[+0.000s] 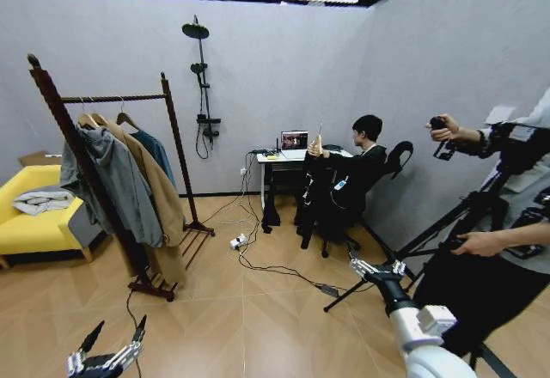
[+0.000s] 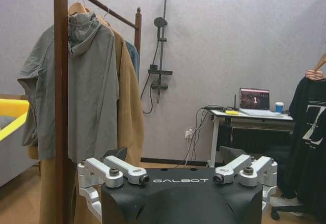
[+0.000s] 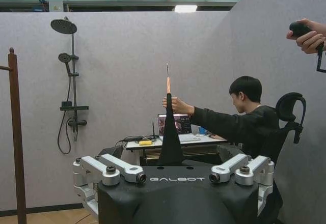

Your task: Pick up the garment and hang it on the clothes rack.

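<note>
The garment (image 1: 320, 191) is black and hangs from a hanger that a seated person holds up beside the desk; it also shows in the left wrist view (image 2: 307, 142) and edge-on in the right wrist view (image 3: 170, 145). The clothes rack (image 1: 113, 98) stands at the left with a grey hooded jacket (image 1: 116, 180), a tan coat (image 1: 161, 198) and a blue shirt (image 1: 156, 150) on its rail. My left gripper (image 1: 113, 337) is low at the front left, open and holding nothing, near the rack post (image 2: 61, 102). My right gripper (image 1: 378, 268) is open too, a couple of metres short of the garment.
Cables and a power strip (image 1: 238, 241) lie on the wooden floor between me and the desk (image 1: 279, 161). A yellow sofa (image 1: 30, 223) sits far left. At the right, a person stands with a camera tripod (image 1: 430, 232). A shower fixture (image 1: 203, 86) is on the back wall.
</note>
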Tool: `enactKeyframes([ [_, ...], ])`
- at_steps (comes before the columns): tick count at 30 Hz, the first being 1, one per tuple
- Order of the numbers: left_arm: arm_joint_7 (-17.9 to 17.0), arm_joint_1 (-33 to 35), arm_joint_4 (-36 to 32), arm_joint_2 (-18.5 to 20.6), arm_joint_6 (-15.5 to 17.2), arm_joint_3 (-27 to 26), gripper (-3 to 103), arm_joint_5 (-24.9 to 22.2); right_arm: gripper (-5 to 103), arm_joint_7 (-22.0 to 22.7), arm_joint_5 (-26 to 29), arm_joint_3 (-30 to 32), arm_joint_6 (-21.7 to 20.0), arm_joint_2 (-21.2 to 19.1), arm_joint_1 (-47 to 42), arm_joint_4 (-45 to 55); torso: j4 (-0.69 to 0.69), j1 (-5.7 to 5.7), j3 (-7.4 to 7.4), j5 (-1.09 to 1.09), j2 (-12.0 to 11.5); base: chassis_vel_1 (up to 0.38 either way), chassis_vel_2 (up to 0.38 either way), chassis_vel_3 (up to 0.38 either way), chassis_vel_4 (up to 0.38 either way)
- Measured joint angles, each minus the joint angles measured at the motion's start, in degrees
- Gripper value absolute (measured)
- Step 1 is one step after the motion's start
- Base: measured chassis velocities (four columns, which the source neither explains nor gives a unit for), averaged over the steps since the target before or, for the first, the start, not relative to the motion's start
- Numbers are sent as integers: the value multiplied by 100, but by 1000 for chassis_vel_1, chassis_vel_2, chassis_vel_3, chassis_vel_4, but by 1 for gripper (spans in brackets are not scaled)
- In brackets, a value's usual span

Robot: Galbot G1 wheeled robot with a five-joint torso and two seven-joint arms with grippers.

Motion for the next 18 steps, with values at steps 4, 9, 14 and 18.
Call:
enactKeyframes([
  [4,0,0,0,0,0,0,100,0,100,-150,-82,0,114,77,-45,-25,0,0,0,0,0,0,0,0,0],
  [9,0,0,0,0,0,0,100,0,100,-212,-142,-10,185,160,-95,-21,0,0,0,0,0,0,0,0,0],
  [14,0,0,0,0,0,0,100,0,100,-214,-150,24,69,171,-140,61,0,0,0,0,0,0,0,0,0],
  [18,0,0,0,0,0,0,100,0,100,-233,-124,67,-35,191,-218,107,0,0,0,0,0,0,0,0,0],
])
